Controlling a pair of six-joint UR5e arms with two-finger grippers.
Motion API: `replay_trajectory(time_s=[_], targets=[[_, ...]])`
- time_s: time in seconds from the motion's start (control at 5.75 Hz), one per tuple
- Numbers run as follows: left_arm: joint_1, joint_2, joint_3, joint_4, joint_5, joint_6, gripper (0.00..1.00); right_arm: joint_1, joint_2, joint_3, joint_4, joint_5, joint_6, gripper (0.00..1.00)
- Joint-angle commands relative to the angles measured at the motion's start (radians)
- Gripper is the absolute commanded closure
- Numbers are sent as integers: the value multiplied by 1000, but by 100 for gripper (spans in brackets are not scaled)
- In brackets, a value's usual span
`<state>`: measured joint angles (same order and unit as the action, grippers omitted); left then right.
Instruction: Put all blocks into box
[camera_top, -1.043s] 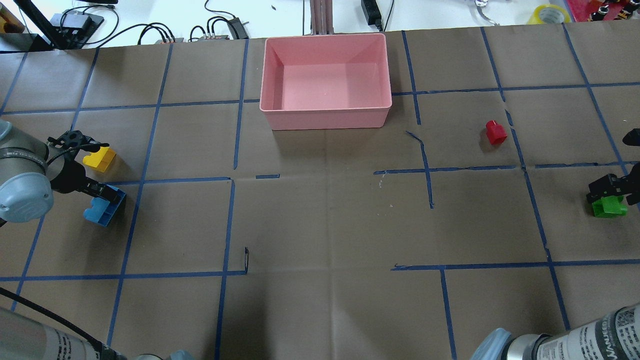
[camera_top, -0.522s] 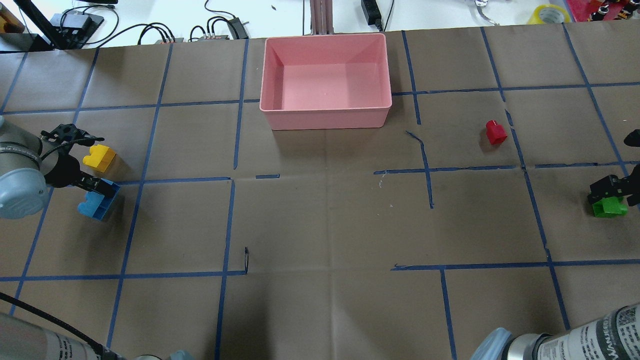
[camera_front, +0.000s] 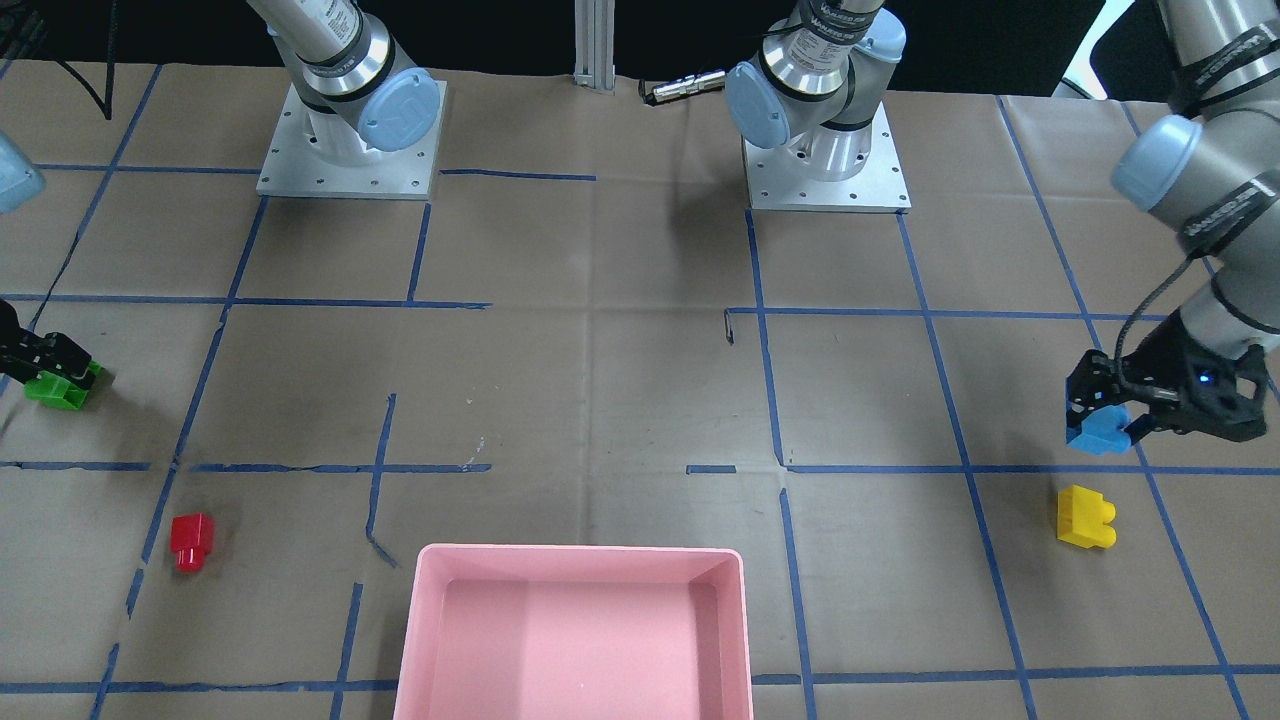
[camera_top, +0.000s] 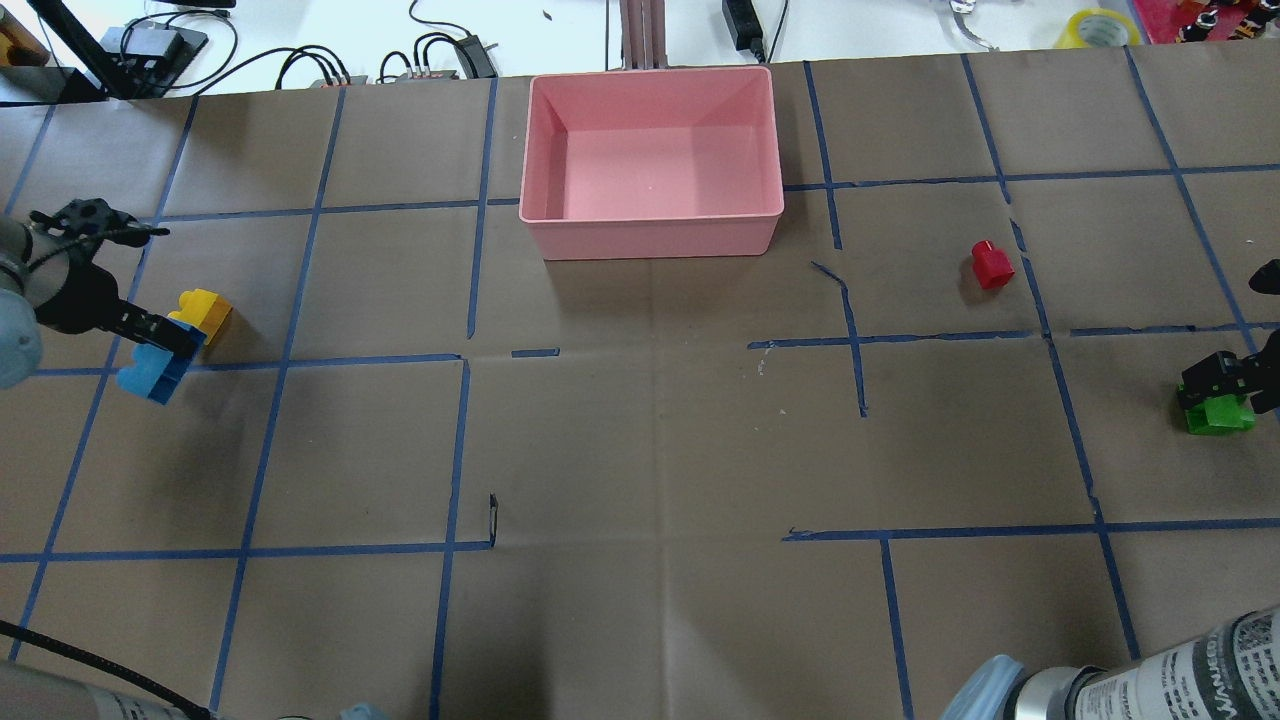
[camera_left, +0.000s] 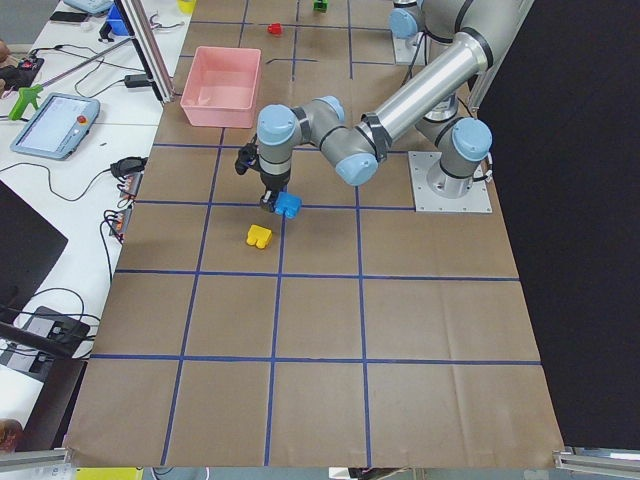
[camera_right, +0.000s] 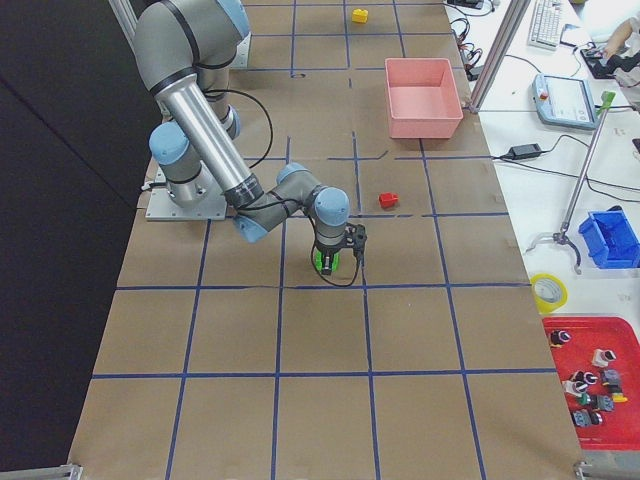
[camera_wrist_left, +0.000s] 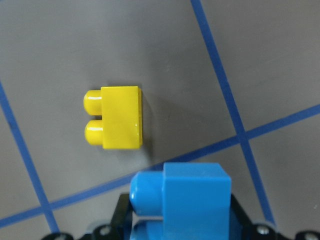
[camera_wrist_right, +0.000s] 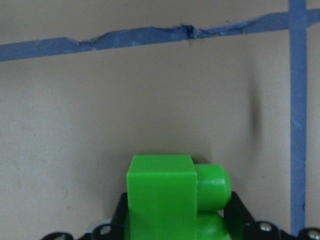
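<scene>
My left gripper (camera_top: 160, 342) is shut on the blue block (camera_top: 150, 371) and holds it above the table, close to the yellow block (camera_top: 203, 308). The left wrist view shows the blue block (camera_wrist_left: 190, 200) between the jaws with the yellow block (camera_wrist_left: 117, 124) lying on the paper beyond it. My right gripper (camera_top: 1222, 384) is closing on the green block (camera_top: 1217, 414) at the table's far right, low at the surface; the block fills the right wrist view (camera_wrist_right: 165, 200). The red block (camera_top: 991, 265) lies free. The pink box (camera_top: 650, 232) stands empty at the far middle.
Brown paper with a blue tape grid covers the table. Cables and small devices (camera_top: 440, 55) lie beyond the far edge behind the box. A tape roll (camera_top: 1100, 27) lies at the far right corner.
My left gripper has risen and moved to the view's left with the blue block, which now hangs beside the yellow block. The right gripper and green block have barely moved.
</scene>
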<state>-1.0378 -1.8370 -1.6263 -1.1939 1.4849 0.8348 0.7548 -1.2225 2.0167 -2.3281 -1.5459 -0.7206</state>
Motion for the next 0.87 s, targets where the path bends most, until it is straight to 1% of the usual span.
replay_trajectory(time_s=[0.0,0.17,0.35,0.52,0.7], targets=[[-179,-83,181,-69,-12,-331,69,1,-9,-7,7,-2,1,67],[-300,-140,262,-69,-11,-573,69,3,-38,-33,18,-5,4,75],[-399,-183,339,-75,-11,-771,69,6,-76,-68,98,-5,6,85],[-498,-224,409,-75,-14,-951,69,12,-101,-144,201,4,9,91],[-601,-301,509,-76,-17,-1143,69,43,-115,-204,222,4,12,91]])
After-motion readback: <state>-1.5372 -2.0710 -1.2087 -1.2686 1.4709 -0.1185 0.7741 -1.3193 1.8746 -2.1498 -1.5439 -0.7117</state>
